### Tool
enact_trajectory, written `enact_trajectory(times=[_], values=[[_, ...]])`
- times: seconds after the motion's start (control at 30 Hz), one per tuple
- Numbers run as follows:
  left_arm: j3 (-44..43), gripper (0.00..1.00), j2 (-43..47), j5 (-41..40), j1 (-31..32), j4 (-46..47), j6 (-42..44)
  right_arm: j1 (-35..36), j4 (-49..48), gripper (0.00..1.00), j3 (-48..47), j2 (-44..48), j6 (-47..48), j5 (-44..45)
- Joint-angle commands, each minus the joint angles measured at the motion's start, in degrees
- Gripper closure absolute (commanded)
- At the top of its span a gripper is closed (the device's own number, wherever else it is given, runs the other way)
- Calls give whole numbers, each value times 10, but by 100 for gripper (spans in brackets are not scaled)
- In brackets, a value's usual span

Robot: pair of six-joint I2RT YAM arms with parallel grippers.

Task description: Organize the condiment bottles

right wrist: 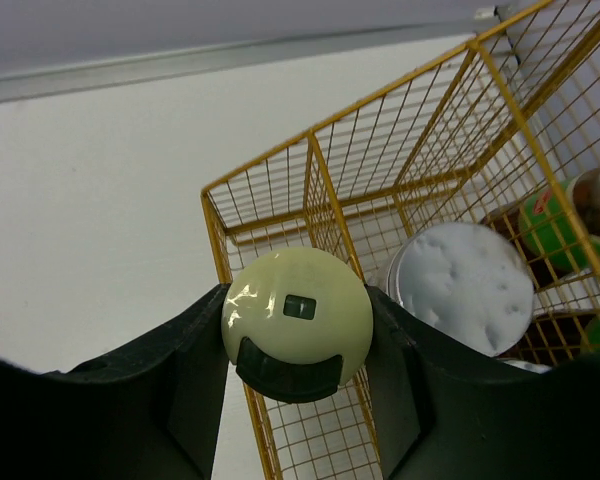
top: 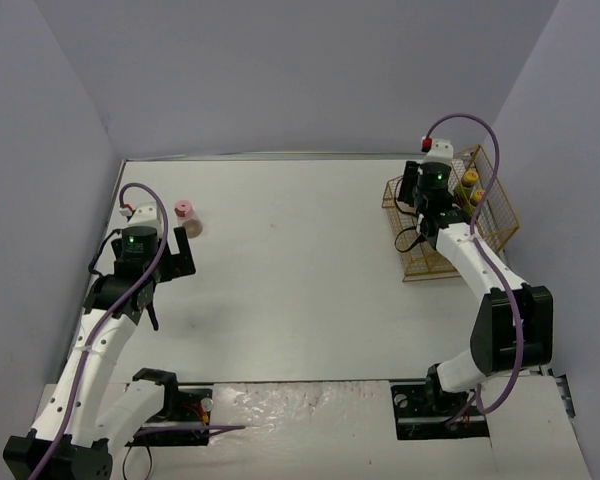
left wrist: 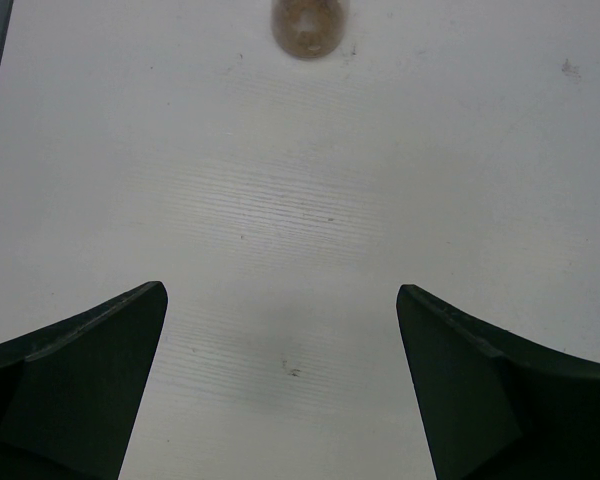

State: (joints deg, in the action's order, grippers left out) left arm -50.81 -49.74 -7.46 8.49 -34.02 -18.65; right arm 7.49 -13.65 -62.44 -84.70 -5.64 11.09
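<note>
Right wrist view has the yellow-green-capped shaker (right wrist: 295, 325) clamped by its cap in the right gripper (right wrist: 297, 372), hanging at the left corner of the gold wire basket (right wrist: 320, 180) that stands at the far right of the surface (top: 300, 290). Just to its right inside the basket sits a silver-lidded jar (right wrist: 465, 285), and farther right a dark bottle with a green label (right wrist: 555, 215). The main risk looks to be the descent: a corner post and a divider wire run directly behind the shaker, so if it is not centred over one compartment, its base could land on a wire and tilt or fall on release. Drifting right could also knock it against the jar's lid. Whether it hangs fully inside the rim cannot be told from this angle. At the far left of the surface, the pink-capped shaker (top: 185, 212) stands alone, with the left gripper (left wrist: 280, 300) near it, spread wide and empty. A careless approach there could push the light shaker over instead of straddling it.
</note>
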Motion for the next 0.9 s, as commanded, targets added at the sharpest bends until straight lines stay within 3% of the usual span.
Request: enact_trajectory(times=[0.0, 0.23, 0.43, 0.63, 0.87], values=[[-10, 3, 0, 2, -6, 25, -5, -5, -61, 100, 21, -18, -5, 1], [-10, 3, -1, 3, -6, 26, -4, -4, -107, 99, 54, -38, 0, 0], [-9, 3, -2, 3, -6, 26, -4, -5, -102, 63, 53, -48, -2, -19], [-10, 3, -6, 4, -6, 26, -5, -4, -81, 36, 41, -17, -11, -32], [-9, 3, -6, 3, -6, 26, -6, 1, -46, 22, 26, 35, -17, -53]])
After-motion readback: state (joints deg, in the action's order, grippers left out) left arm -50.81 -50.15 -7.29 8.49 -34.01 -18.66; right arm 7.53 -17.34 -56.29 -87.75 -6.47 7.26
